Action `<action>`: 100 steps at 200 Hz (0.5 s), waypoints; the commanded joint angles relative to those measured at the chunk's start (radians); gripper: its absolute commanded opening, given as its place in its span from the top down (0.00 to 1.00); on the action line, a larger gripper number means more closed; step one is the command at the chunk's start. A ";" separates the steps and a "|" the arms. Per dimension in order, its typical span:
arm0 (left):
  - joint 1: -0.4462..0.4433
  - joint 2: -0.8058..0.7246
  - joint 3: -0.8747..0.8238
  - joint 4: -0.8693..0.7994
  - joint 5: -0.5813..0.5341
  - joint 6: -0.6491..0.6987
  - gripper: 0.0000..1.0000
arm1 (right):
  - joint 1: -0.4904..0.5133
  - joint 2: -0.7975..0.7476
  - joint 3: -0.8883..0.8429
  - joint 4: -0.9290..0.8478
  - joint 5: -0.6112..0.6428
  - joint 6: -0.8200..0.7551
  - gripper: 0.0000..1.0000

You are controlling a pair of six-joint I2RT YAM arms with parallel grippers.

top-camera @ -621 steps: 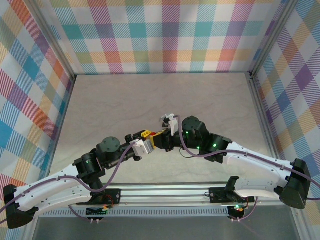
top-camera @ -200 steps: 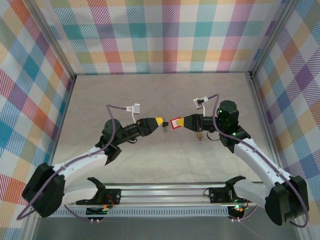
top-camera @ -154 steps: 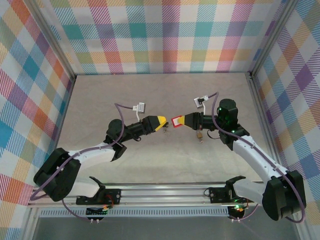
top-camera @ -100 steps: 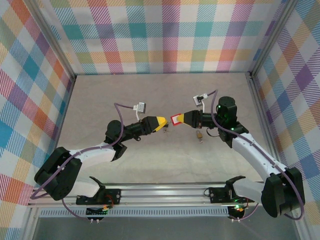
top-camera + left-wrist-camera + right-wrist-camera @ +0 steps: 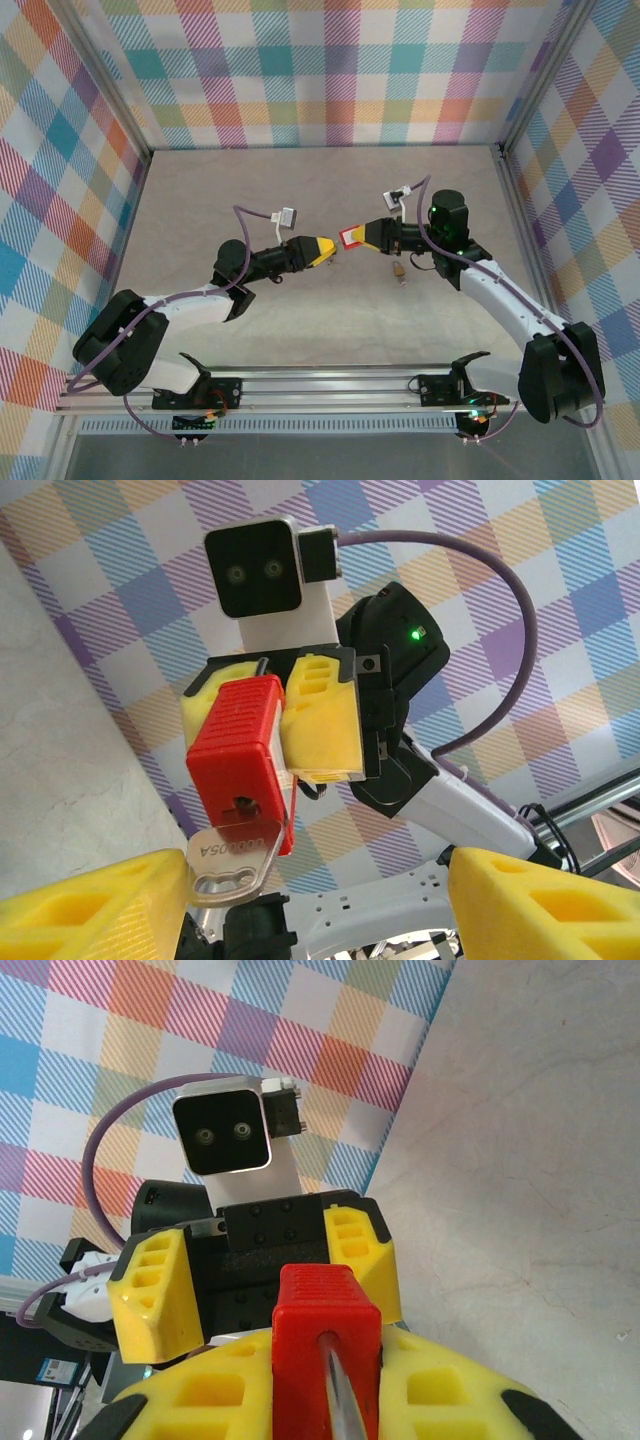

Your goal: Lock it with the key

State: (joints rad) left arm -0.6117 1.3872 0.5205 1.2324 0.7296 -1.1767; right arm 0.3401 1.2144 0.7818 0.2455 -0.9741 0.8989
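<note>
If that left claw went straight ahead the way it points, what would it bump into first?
Probably the flat silver metal key under the red plastic padlock clamped in the right gripper; depth is unclear.

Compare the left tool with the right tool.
The left tool stands open, jaws wide apart; the right tool is shut on the red padlock. The left tool points right; the right tool points left, so they face tip to tip. Both have yellow fingers.

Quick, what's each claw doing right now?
Left claw: open.
Right claw: closed, holding the red lock.
</note>
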 commanded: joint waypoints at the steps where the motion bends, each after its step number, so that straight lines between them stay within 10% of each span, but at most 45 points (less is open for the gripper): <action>1: 0.007 0.001 0.012 0.035 0.032 0.028 0.34 | -0.001 0.013 0.037 0.006 -0.005 -0.001 1.00; 100: 0.004 0.006 0.021 0.030 0.044 0.032 0.49 | 0.017 0.013 0.041 -0.045 0.023 -0.041 1.00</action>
State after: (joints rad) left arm -0.6117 1.3888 0.5209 1.2072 0.7517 -1.1614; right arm 0.3443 1.2243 0.7933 0.2073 -0.9585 0.8894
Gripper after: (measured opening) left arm 0.517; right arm 0.204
